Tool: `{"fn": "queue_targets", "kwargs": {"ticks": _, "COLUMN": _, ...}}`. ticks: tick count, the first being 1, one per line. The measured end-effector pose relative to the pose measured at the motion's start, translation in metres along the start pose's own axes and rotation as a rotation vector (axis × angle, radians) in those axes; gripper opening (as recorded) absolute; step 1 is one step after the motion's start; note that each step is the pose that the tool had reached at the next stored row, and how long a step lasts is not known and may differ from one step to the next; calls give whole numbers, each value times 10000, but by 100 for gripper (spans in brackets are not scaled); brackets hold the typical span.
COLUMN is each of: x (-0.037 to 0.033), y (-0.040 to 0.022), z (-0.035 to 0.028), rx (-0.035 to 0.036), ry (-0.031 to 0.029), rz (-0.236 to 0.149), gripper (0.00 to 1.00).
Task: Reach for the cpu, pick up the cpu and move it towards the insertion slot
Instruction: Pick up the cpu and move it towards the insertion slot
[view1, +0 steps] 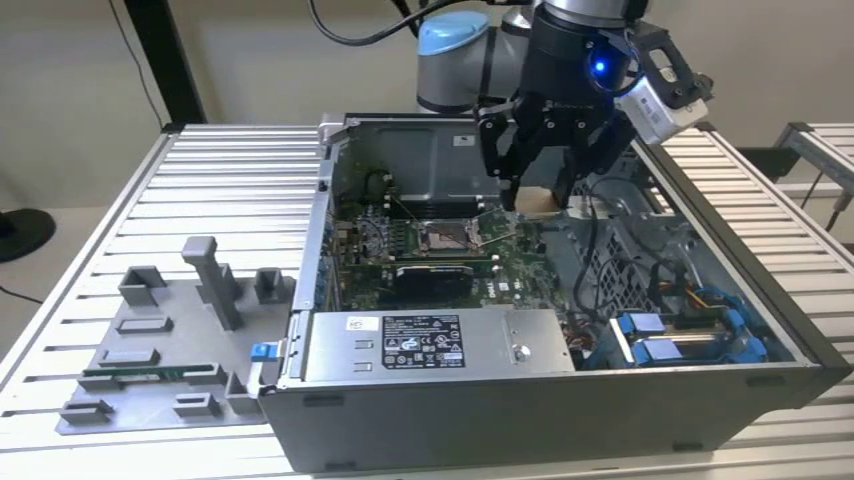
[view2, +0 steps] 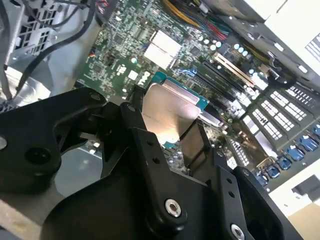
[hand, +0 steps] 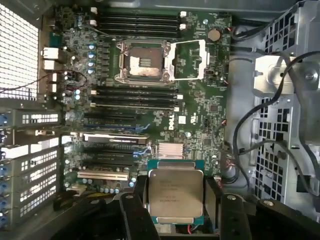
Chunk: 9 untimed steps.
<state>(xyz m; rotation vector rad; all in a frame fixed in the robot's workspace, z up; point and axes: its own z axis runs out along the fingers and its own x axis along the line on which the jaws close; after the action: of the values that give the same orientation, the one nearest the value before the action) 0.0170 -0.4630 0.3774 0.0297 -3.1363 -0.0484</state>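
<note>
**Mia:** Where was the cpu (hand: 175, 195)?

**Ben:** It was up in the air, inside the open computer case (view1: 747, 345). The tool (hand: 175, 200) was pinching it by two opposite edges, with a black finger (hand: 136, 200) tight on each side. The shiny metal top faced the first wrist view.

**Mia:** Why hold it by the edges?

**Ben:** I think that kept it flat, so it could go down level. The flat faces stayed free that way too.

**Mia:** And the insertion slot (hand: 141, 62)?

**Ben:** It sat on the green board (hand: 200, 125), well apart from the chip. Its metal frame (hand: 188, 60) was flipped open beside it, so the dark square middle lay bare. I guess it was open so the chip could drop in.

**Mia:** Was the chip over the slot?

**Ben:** No. In the exterior view the tool (view1: 541, 195) hung toward the exterior view's right of the slot (view1: 442, 236), near some black cables (view1: 594, 250).

**Mia:** What was the case on?

**Ben:** A worktop (view1: 227, 190) made of long silver ribs. A grey plastic tray (view1: 134, 345) lay on it, just beside the case, with a thin green stick (view1: 154, 373) in it. The wall (view1: 80, 60) behind was plain and pale.
</note>
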Motion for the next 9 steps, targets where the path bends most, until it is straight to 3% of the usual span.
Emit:
{"fn": "queue_targets", "kwargs": {"ticks": 2, "x": -51, "y": -1, "z": 0, "rx": 0, "ry": -1, "rz": 0, "gripper": 0}}
{"fn": "queue_targets", "kwargs": {"ticks": 9, "x": -60, "y": -1, "z": 0, "rx": -1, "ry": 0, "rz": 0, "gripper": 0}}
